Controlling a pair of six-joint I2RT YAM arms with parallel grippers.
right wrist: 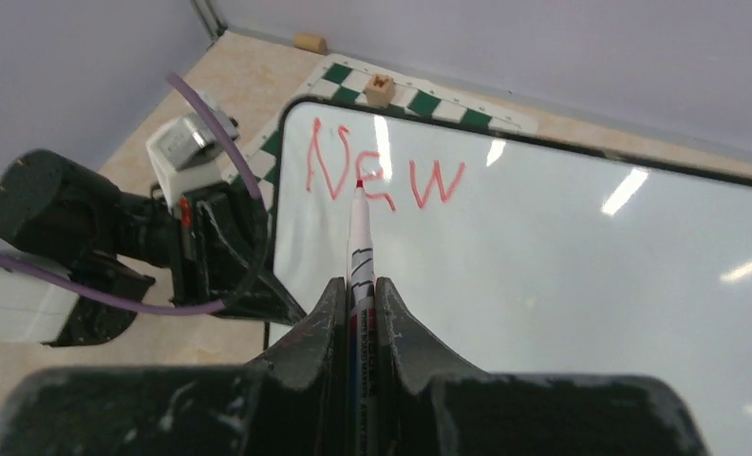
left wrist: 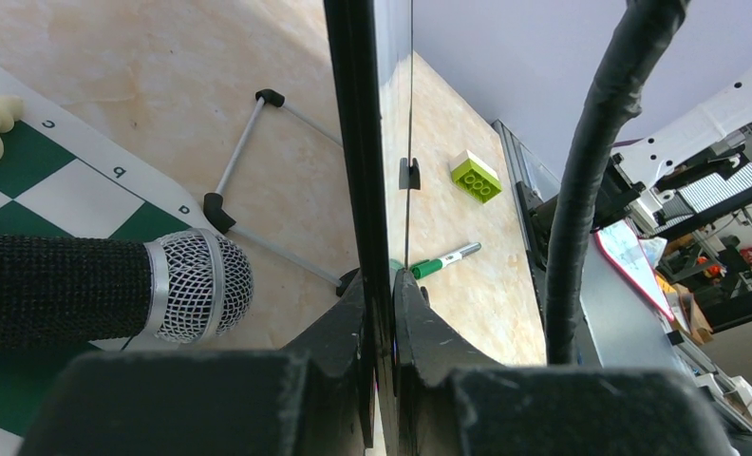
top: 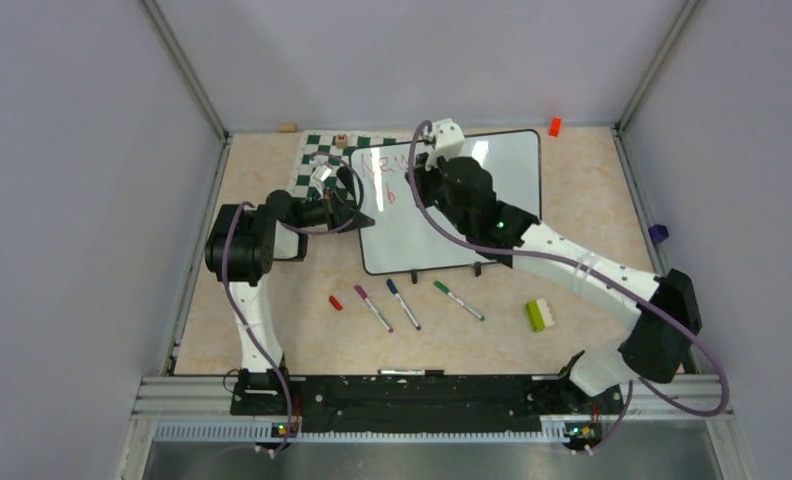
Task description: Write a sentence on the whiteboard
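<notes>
Top view: board (top: 402, 240) stands propped at the far middle of the table (top: 592, 200), its far-left corner over the chess mat (top: 317, 150). Left gripper (top: 356, 213) pinches the board's left edge. Right gripper (top: 424, 172) is over the upper left of the face, where the sentence (top: 380, 165) is begun in red: one line and a mark under it, too small to read here. Left wrist view: board edge-on, its thin black frame running straight between the jaws, which are closed narrow on it. Right wrist view: jaws clamped on a marker (right wrist: 360, 237) by its barrel, tip at the "e" of "New"; cannot tell if it touches. Judgement: board looks light, stiff and thin with a slick glossy face, so it would likely slide or tip on its small feet (top: 478, 268) under pen pressure. Best hold is the frame edge, clear of the writing area. Marker is slim and rigid; a barrel grip should keep the tip steady.
</notes>
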